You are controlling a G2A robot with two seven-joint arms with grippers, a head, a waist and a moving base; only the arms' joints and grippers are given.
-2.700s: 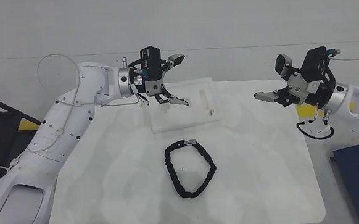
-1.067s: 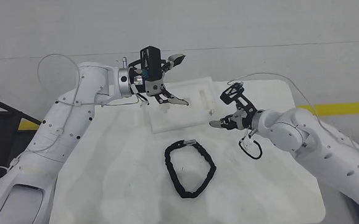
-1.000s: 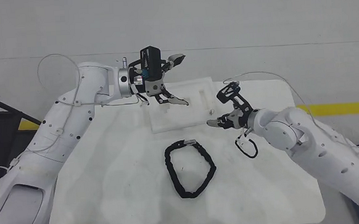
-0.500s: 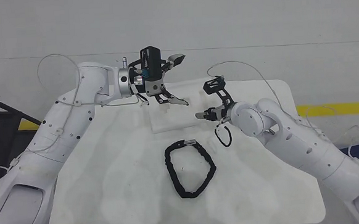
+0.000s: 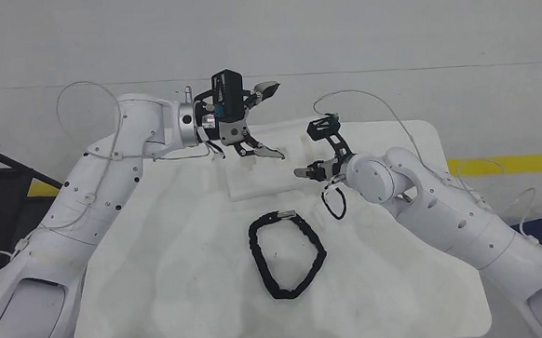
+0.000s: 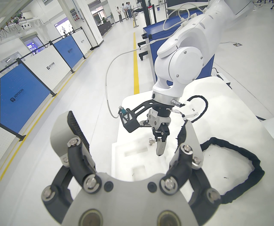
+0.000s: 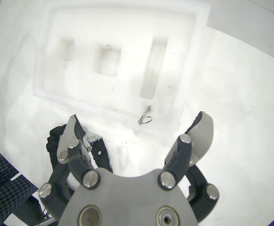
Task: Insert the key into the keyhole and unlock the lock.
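Right wrist view puts the key [image 7: 145, 116] straight ahead of my right end effector [image 7: 137, 126]. The key stands upright with its ring on the rim of the foam tray [image 7: 128, 25], just beside the end of the tray's long slot. That end effector is released: its fingers are spread wide, the key sits ahead of the gap, and nothing is between them. In the left wrist view its fingertips point down at the tray, just beside the key; they are well above the foam.

The lock [image 5: 288, 254], a chain in a black sleeve, lies as a closed loop on the surface [image 5: 166, 287], near the tray's edge on the robot's side. Its metal lock body [image 5: 285, 213] is at the end of the loop nearest the tray, apart from the key.

My left end effector [image 5: 270, 120] hangs over the tray on the side opposite the key. It is also released, jaws wide and holding nothing.
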